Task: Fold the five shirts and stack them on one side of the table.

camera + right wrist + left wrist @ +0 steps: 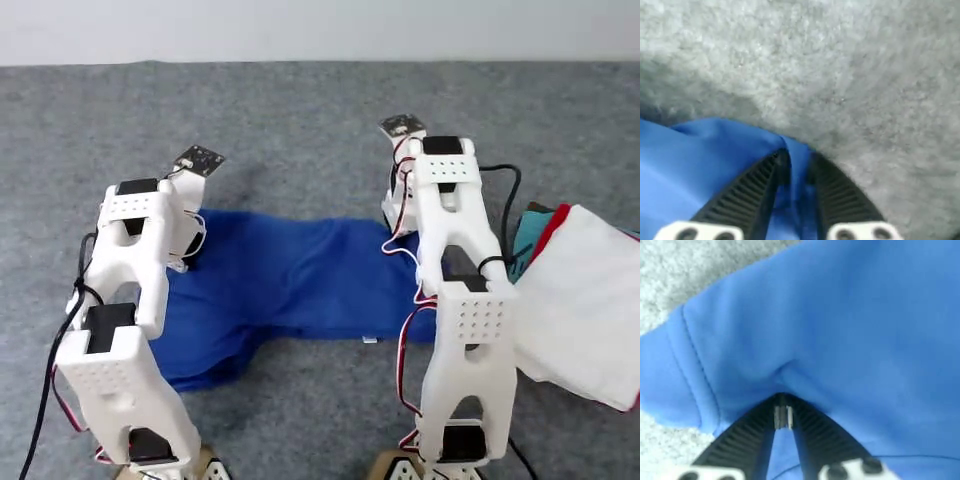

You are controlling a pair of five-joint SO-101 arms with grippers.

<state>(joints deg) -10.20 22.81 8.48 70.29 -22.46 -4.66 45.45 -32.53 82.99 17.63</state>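
High view: the blue shirt (pixel 290 275) lies stretched across the middle of the counter (pixel 300 110). A stack (pixel 585 300) of folded shirts sits on the right side, white on top, red and teal edges underneath. I'd guess we're past halfway. There's plenty of bare counter beyond the shirt's far edge.

Left wrist view: the left gripper (pixel 783 412) is pinched tight on a pucker of blue fabric.

Right wrist view: the right gripper (pixel 796 165) is clamped on the shirt's corner, with bare counter just past it.

no readable text, labels, numbers or signs on anything in view
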